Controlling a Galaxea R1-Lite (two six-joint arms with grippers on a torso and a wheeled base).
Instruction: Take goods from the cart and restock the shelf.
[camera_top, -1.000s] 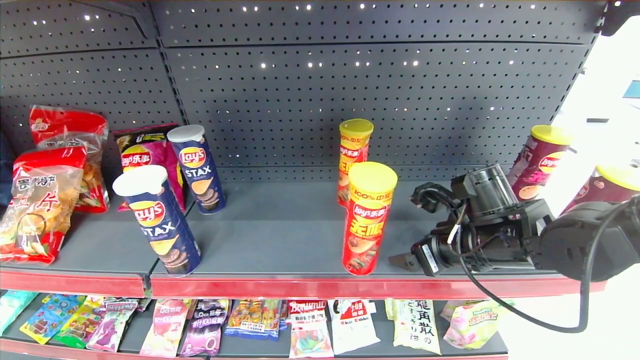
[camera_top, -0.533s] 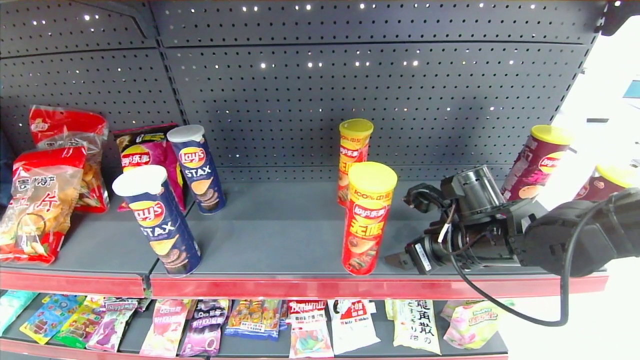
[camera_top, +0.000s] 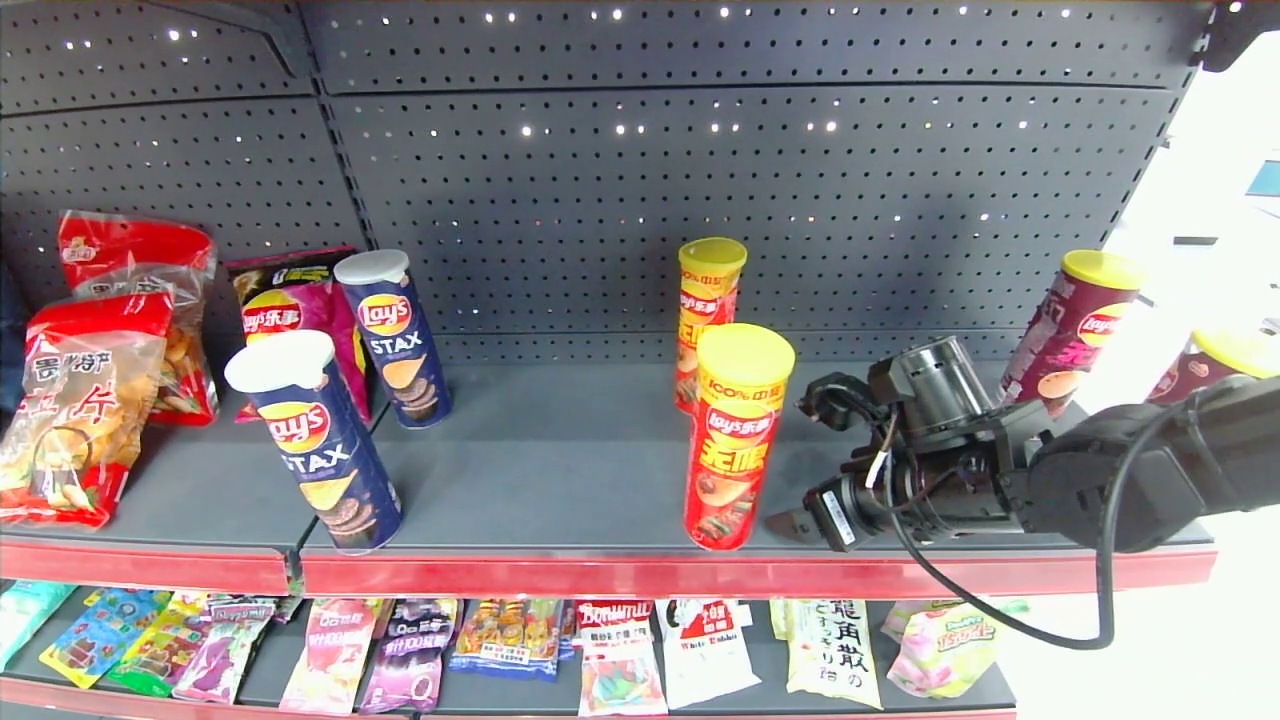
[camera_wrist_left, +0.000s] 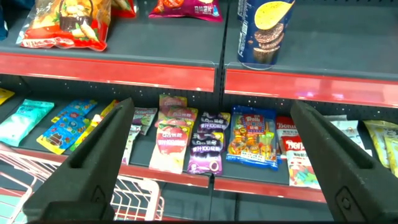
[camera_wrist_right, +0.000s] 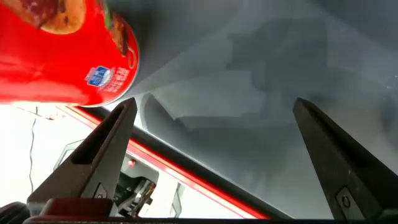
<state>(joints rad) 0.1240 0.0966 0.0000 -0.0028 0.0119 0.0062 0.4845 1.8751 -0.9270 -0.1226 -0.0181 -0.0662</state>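
Note:
A red chip can with a yellow lid (camera_top: 733, 440) stands upright near the front edge of the grey shelf (camera_top: 560, 460); a second one (camera_top: 706, 300) stands behind it. My right gripper (camera_top: 795, 515) lies low over the shelf just right of the front can, open and holding nothing. In the right wrist view the can's base (camera_wrist_right: 62, 56) sits beside one of the fingertips (camera_wrist_right: 121, 118), outside the right gripper's (camera_wrist_right: 211, 106) gap. My left gripper (camera_wrist_left: 211, 106) hangs open and empty below the shelf level, facing the lower shelf's packets (camera_wrist_left: 205, 140).
Two blue cans (camera_top: 315, 440) (camera_top: 393, 335) and snack bags (camera_top: 80, 400) fill the shelf's left. Two maroon cans (camera_top: 1075, 320) (camera_top: 1215, 365) stand at the right end. Bare shelf lies between blue and red cans. White cart wire (camera_wrist_left: 137, 199) shows under the left gripper.
My right arm has slid a little to the left along the shelf, closer to the front red can. The cans and bags have not moved.

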